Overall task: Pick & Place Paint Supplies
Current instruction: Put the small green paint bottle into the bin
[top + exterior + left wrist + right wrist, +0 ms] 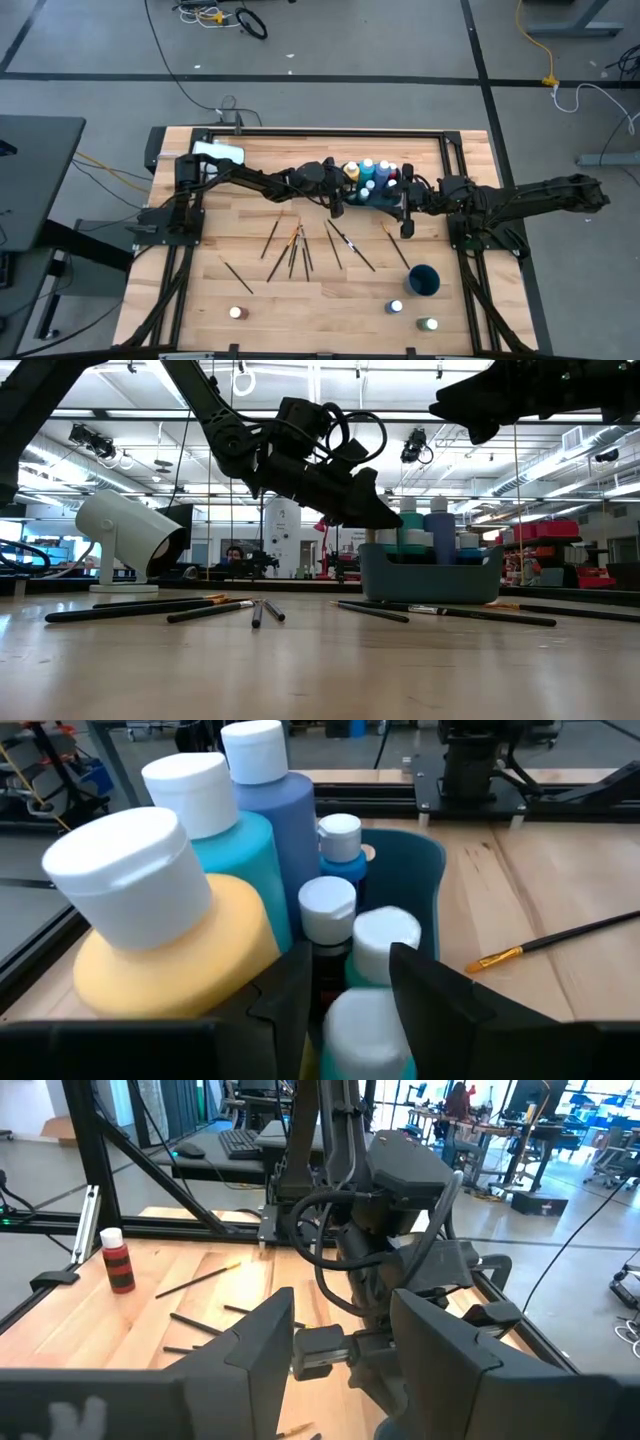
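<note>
A dark blue-grey caddy (pixel 378 197) (pixel 430 575) stands at the table's far middle. It holds a tall yellow bottle (pixel 180 970), a teal one (pixel 250 860), a blue one (pixel 290 820) and small pale-capped bottles (pixel 340 845). My left gripper (pixel 342 198) (pixel 350 970) reaches level over the caddy's left end. Its fingers stand on either side of a small white-capped bottle (pixel 365 1035), and a dark gap shows beside one finger. My right gripper (pixel 405 208) (pixel 340 1315) hovers open high above the caddy's right part, with nothing between its fingers. Thin brushes (pixel 300 245) lie flat on the table.
More brushes (pixel 350 245) (pixel 440 611) lie scattered in front of the caddy. A dark blue cup (pixel 423 280) stands near right, with small bottles (pixel 396 307) (pixel 428 324) beside it. A red bottle (pixel 236 313) (pixel 118 1260) stands near left. A white lamp-like object (pixel 130 535) sits far left.
</note>
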`<state>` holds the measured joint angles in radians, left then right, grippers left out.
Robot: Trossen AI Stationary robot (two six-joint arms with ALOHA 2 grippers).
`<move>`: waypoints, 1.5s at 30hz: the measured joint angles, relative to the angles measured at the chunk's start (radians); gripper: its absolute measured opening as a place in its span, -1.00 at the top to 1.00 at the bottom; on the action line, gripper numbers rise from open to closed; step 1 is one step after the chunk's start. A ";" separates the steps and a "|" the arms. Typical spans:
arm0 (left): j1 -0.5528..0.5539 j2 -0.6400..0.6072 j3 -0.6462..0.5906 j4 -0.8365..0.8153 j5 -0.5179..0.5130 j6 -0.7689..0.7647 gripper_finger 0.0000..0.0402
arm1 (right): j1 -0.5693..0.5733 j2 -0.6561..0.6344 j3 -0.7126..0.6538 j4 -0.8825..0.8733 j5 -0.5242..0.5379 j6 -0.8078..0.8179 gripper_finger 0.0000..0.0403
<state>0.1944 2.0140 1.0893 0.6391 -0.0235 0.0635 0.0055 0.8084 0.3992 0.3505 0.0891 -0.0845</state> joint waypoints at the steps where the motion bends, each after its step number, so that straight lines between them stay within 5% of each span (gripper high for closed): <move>1: 0.000 0.000 0.000 0.002 0.000 0.000 0.27 | 0.000 0.000 0.000 -0.001 0.000 0.000 0.15; 11: -0.030 -0.048 -0.001 0.020 0.049 0.004 0.30 | 0.000 0.009 0.000 -0.070 -0.034 0.008 0.15; 20: -0.091 -0.244 -0.001 -0.049 0.265 -0.006 0.30 | 0.014 0.009 0.000 -0.084 -0.445 0.061 0.15; 23: -0.109 -0.323 0.000 -0.114 0.274 -0.008 0.30 | 0.045 0.009 0.000 -0.074 -0.497 0.090 0.15; 34: -0.177 -0.618 0.001 -0.508 0.145 -0.012 0.30 | 0.179 0.097 0.004 0.127 -0.492 0.096 0.15; 38: -0.209 -0.705 0.001 -0.688 0.057 -0.032 0.30 | 0.237 0.145 0.083 0.043 -0.468 0.081 0.15; 45: -0.275 -0.783 0.000 -0.910 -0.089 -0.061 0.30 | 0.368 0.293 0.295 -0.282 -0.215 0.079 0.23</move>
<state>-0.0807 1.2309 1.0895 -0.2713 -0.1129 0.0023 0.3736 1.1012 0.6947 0.0683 -0.1256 -0.0057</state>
